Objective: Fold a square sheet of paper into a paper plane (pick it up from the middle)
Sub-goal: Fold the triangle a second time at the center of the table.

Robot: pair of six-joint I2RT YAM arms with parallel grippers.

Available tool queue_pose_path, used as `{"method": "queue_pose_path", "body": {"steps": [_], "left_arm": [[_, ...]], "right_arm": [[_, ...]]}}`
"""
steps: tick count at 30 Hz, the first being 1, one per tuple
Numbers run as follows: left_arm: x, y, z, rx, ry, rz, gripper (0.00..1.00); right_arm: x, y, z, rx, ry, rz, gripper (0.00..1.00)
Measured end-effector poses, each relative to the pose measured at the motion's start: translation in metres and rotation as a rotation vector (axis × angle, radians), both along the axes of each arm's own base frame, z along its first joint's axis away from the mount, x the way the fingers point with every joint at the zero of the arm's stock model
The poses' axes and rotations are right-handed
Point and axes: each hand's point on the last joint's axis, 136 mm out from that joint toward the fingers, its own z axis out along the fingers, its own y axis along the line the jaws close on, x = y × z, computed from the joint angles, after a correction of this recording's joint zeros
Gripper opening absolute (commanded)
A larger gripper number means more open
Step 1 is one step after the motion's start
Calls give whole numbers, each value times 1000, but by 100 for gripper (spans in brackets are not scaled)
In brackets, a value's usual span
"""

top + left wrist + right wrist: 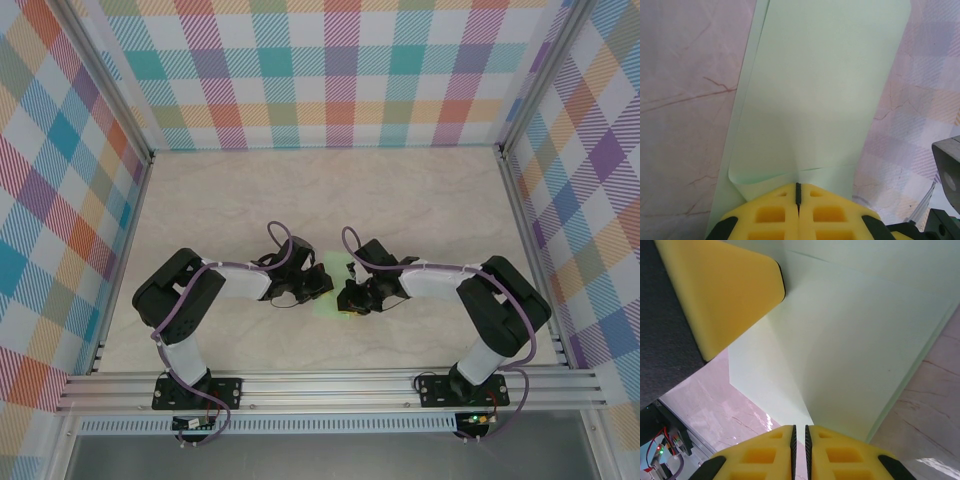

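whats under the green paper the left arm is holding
A lower layer of the square sheet of paper shows as a strip along one long edge, on the marble table. Anything beneath the rest is covered.

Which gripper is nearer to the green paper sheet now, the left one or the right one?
Neither: both touch it. The left gripper is shut on one side of the paper sheet; the right gripper is still partly open at the opposite side, facing the left one.
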Motion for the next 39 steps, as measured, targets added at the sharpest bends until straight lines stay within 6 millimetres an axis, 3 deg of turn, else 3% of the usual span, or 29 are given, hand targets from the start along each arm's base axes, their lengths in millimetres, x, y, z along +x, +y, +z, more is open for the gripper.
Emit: {"method": "queue_pose_path", "body": {"steps": [15, 22, 33, 39], "left_arm": [[0, 0, 0, 2, -3, -2, 0], [0, 0, 0, 2, -4, -1, 0], [0, 0, 0, 2, -4, -1, 0], [0, 0, 0, 2, -4, -1, 0]], "right_arm": [[-5, -7, -10, -19, 27, -11, 15], [-6, -7, -11, 5, 46, -28, 11], [-3, 1, 13, 72, 22, -32, 4], [-11, -3, -3, 58, 64, -42, 4]]}}
